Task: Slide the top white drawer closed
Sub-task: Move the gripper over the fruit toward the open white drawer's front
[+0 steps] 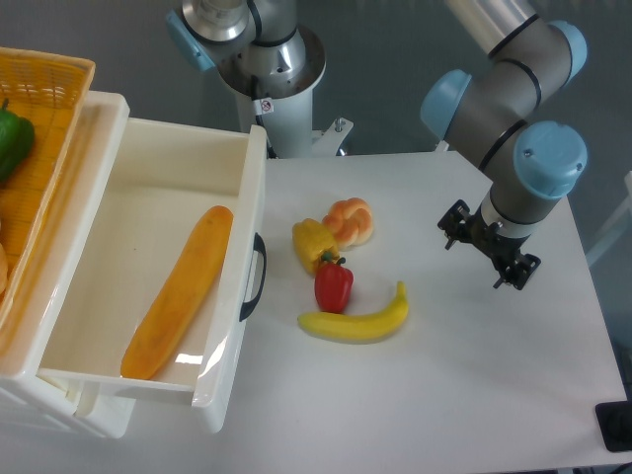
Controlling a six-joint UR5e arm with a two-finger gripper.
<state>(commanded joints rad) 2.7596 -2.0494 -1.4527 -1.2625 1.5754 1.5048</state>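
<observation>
You see the top white drawer (pixel 148 267) pulled well out at the left of the frame with a long orange loaf (pixel 178 291) lying inside, while your gripper (pixel 491 252) hangs at the right above the surface (pixel 474 395), its fingers spread open.

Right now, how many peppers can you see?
3: a yellow pepper and a red pepper on the table, a green pepper in the basket. More may hide there.
</observation>
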